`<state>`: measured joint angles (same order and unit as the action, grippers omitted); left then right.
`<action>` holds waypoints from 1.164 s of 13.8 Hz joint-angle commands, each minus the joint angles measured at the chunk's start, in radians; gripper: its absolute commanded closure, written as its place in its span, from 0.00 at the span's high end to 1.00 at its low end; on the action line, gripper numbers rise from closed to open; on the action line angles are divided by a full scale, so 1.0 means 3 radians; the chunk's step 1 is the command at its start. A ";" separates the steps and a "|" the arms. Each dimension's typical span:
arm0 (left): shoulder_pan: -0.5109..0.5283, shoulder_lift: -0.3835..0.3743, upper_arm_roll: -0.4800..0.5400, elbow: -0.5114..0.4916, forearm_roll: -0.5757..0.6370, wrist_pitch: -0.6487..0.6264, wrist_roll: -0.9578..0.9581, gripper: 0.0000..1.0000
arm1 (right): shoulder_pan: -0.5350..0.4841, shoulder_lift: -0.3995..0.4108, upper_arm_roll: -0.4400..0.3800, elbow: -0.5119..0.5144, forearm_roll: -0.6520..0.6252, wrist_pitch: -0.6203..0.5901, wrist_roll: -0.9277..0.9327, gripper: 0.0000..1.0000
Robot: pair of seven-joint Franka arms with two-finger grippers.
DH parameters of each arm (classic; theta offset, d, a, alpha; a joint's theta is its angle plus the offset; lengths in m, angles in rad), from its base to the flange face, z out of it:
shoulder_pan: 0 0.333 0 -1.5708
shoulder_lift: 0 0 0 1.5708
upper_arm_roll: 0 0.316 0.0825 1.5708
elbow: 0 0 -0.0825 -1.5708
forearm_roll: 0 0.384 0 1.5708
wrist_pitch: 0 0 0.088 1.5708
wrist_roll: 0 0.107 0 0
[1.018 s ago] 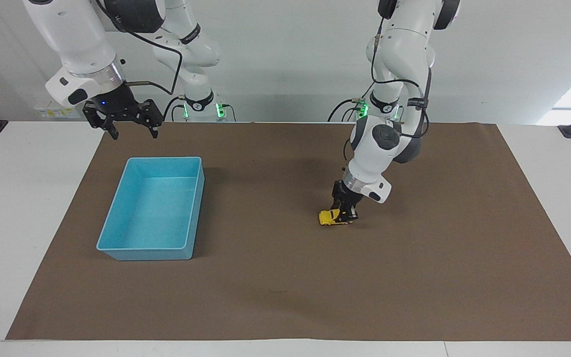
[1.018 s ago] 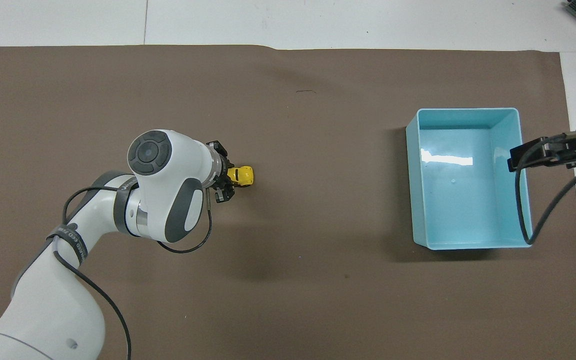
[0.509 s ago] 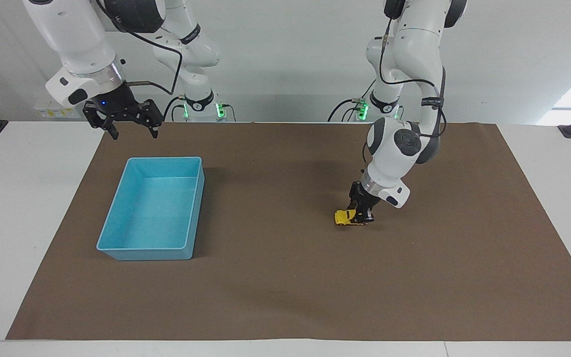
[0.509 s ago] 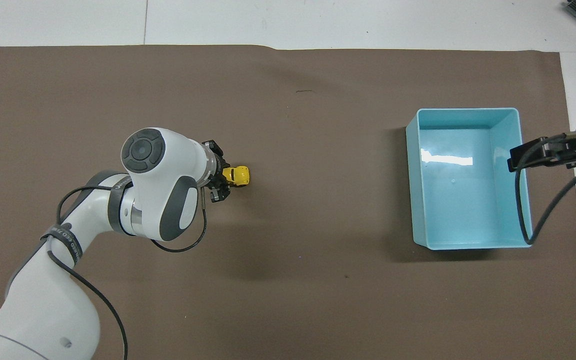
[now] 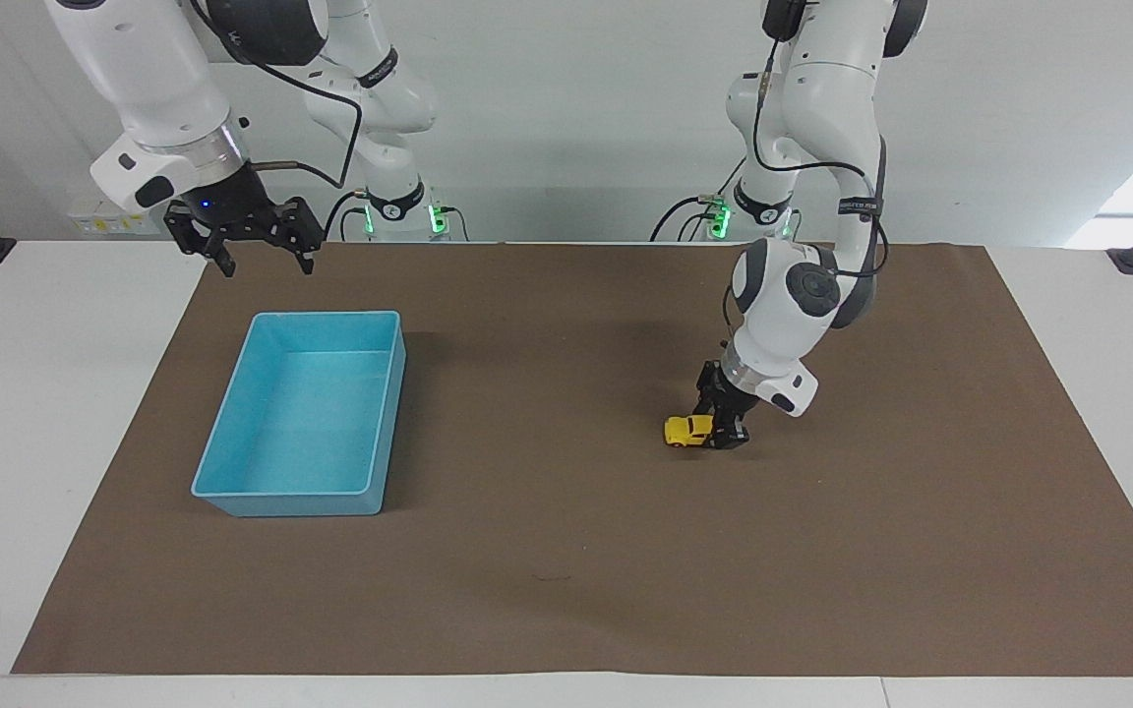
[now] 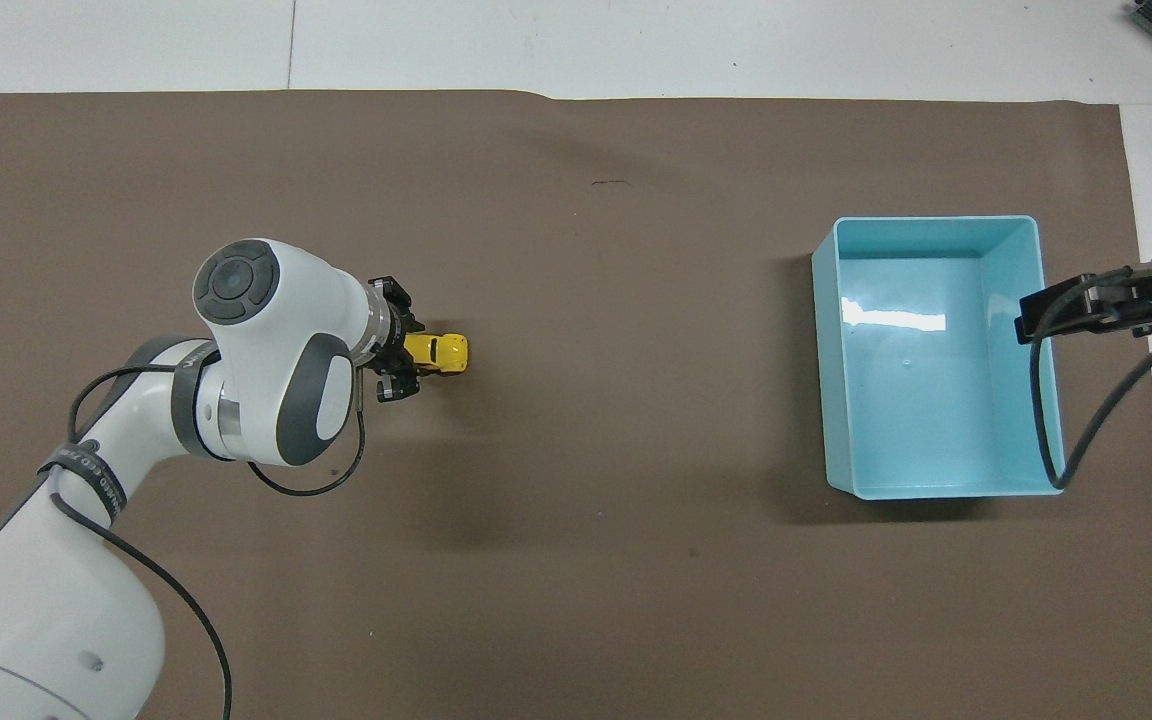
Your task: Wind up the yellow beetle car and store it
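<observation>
Yellow, rounded toy beetle car [image 5: 688, 431] sat on the brown worktop [image 5: 566, 551], its tail between the left gripper's opening jaws, its nose pointing along its long axis at three o'clock overhead toward the light blue plastic bin [image 6: 1048, 330]; the right gripper [image 5: 254, 246] waited, jaws spread.

Arm shells: glossy white, rounded, with dark grey joint caps and side panels.
Wrist flanges: silver rings above black hardware.
left gripper [image 5: 727, 430]: black.
right gripper [image 5: 244, 234]: black, small blue light.
Cables: black, looped alongside the links.
Bases: green indicator lights.
</observation>
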<state>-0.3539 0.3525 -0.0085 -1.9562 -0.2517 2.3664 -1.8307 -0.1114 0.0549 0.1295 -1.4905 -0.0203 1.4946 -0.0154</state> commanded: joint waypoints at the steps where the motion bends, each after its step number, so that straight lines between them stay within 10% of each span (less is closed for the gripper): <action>1: 0.0085 -0.0147 0.0003 0.0108 0.0000 -0.0299 0.0053 1.00 | -0.0033 -0.0014 0.0013 -0.0007 0.0047 -0.0012 -0.0061 1.00; 16: 0.0330 -0.0347 0.0023 0.0553 0.0210 -0.0555 0.0130 1.00 | -0.0033 -0.0014 0.0013 -0.0012 0.0047 -0.0012 -0.0061 1.00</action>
<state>-0.2770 0.2503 0.0047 -1.8325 -0.2185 2.2446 -1.8074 -0.1114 0.0549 0.1295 -1.4905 -0.0203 1.4946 -0.0154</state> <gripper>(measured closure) 0.000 0.000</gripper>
